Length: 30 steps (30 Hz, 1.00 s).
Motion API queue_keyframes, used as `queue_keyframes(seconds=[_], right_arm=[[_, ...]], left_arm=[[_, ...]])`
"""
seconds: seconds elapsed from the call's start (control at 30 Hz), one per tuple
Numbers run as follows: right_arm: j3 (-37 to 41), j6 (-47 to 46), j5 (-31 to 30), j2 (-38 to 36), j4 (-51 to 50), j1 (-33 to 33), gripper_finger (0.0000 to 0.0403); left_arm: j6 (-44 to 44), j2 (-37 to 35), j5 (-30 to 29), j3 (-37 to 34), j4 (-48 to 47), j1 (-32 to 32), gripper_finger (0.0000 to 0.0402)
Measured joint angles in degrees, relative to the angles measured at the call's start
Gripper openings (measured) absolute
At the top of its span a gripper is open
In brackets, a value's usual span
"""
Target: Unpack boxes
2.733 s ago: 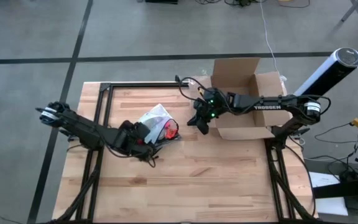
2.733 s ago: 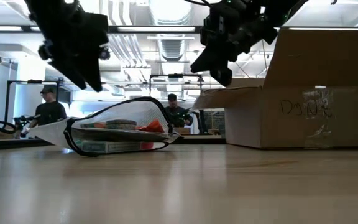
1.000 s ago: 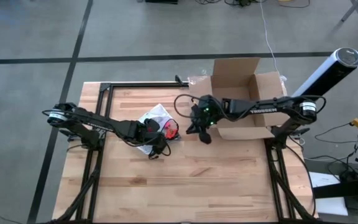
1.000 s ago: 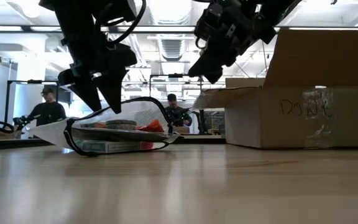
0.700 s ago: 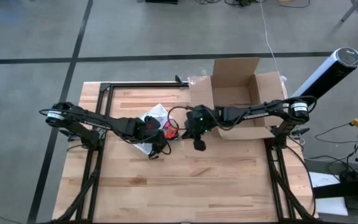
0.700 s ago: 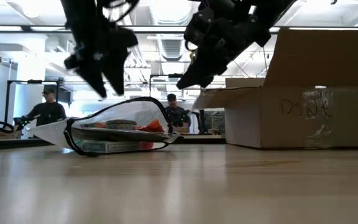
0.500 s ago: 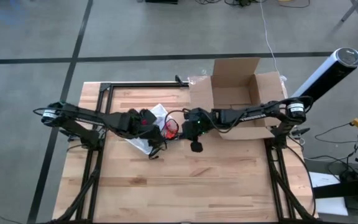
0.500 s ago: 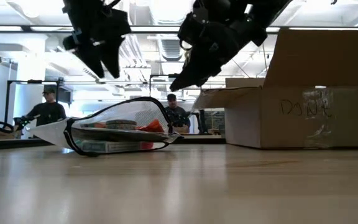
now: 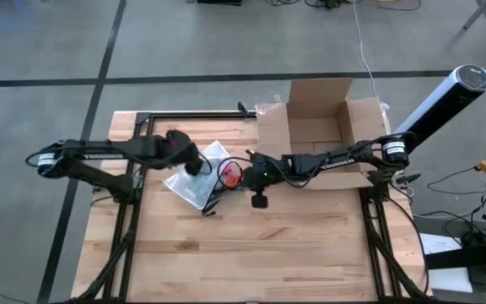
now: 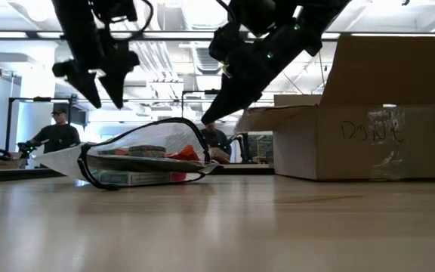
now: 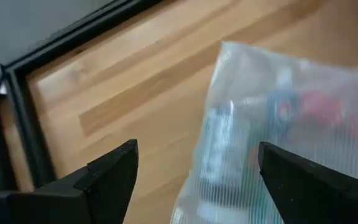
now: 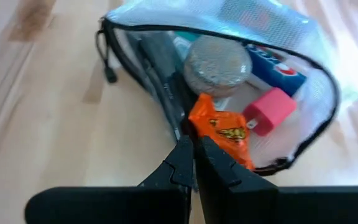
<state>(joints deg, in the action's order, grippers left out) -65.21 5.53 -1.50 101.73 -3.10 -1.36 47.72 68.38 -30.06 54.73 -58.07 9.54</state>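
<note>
Cardboard box [image 9: 323, 131]: brown corrugated, sitting at the table's [image 9: 310, 245] far right corner with its flaps standing open; handwriting and clear tape are showing on its side in the low view [image 10: 368, 136]. No gripper is touching it.

Zip pouch [image 9: 197, 173]: translucent, black-edged, lying flat on the wood left of the box and only a small gap from its left flap, its mouth gaping toward the box. Inside, in the right wrist view, an orange wrapper [image 12: 219, 130], a pink block [image 12: 269, 112], a round grey item [image 12: 216, 59] and a blue-and-white package [image 12: 278, 65] are showing.

Left gripper [image 9: 194, 160]: hanging above the pouch's far-left part, fingers [image 11: 107, 180] standing wide apart, holding nothing; in the low view [image 10: 100, 87] it is clear of the pouch.

Right gripper [image 9: 241, 175]: reaching from the box side to the pouch's mouth, fingers [image 12: 188, 158] pressed together with nothing between them, tips pointing down at the opening just beside the orange wrapper. Whether they are touching the pouch cannot be told.

Room behind: two people [image 10: 59, 132] are standing beyond the table.
</note>
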Motion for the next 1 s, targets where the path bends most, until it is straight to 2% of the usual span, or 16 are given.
queue_keyframes(seconds=[0.2, 0.33, 0.43, 0.53, 0.77, 0.9, 1.0], right_arm=[[-0.02, -0.93, -5.87, 0.0, 0.7, 2.1, 0.0], [-0.02, 1.96, -6.22, 0.38, 2.1, 4.18, 0.0], [0.0, 3.33, -5.96, 1.62, 2.41, 5.58, 0.0], [0.07, 3.02, -5.86, 2.74, 2.22, 6.31, 0.0], [0.07, 1.32, -5.79, 5.16, 2.14, 6.66, 0.0], [0.07, 1.8, -5.63, 6.84, 2.2, 6.58, 0.0], [0.07, 2.0, -5.58, 8.23, 1.85, 6.45, 0.0]], left_arm=[[-6.76, -0.71, 6.21, -3.78, 12.73, 10.73, 0.031], [-11.73, 2.02, 10.46, -3.85, 17.45, 16.2, 0.0299], [-14.82, 4.84, 15.16, -3.86, 20.84, 19.25, 0.0256], [-15.91, 7.67, 19.0, -3.86, 22.71, 21.12, 0.0194], [-17.26, 11.4, 20.36, -3.88, 23.59, 21.6, 0.0061], [-17.48, 12.06, 20.6, -3.88, 23.68, 21.62, 0.0012], [-17.52, 12.21, 20.79, -3.88, 23.79, 21.61, 0.0004]])
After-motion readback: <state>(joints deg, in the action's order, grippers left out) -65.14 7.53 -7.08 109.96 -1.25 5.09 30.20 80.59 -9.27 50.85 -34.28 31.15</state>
